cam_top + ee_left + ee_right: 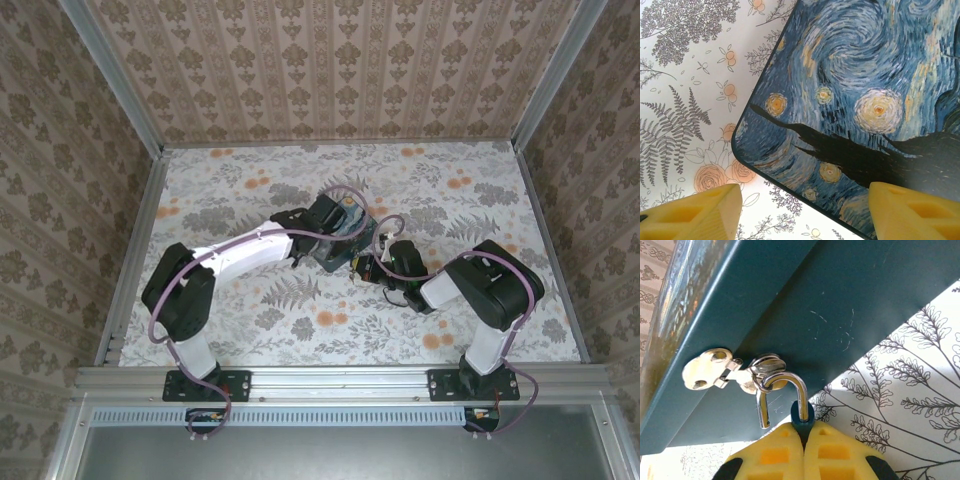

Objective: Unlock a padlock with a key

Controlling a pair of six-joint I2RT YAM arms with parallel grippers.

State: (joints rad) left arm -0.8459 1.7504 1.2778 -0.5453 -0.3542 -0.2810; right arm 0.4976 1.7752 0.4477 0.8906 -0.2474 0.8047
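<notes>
The padlock [802, 412] has a small dark blue body and a silver shackle. Its shackle hangs open, one leg free, hooked through the ring of the silvery hasp [715, 371] on the teal side of the night-sky box [840, 300]. My right gripper [804, 427] is shut on the padlock's body, right against the box's side [365, 268]. My left gripper [805, 200] stands open above the near corner of the box lid [855, 90], one yellow finger [695, 212] over the floor, the other over the lid. The key is hidden.
The box [340, 238] lies mid-floor on a flower-printed sheet [300, 320], between both arms. Patterned walls with metal rails [130, 260] close in the floor on the left, right and far sides.
</notes>
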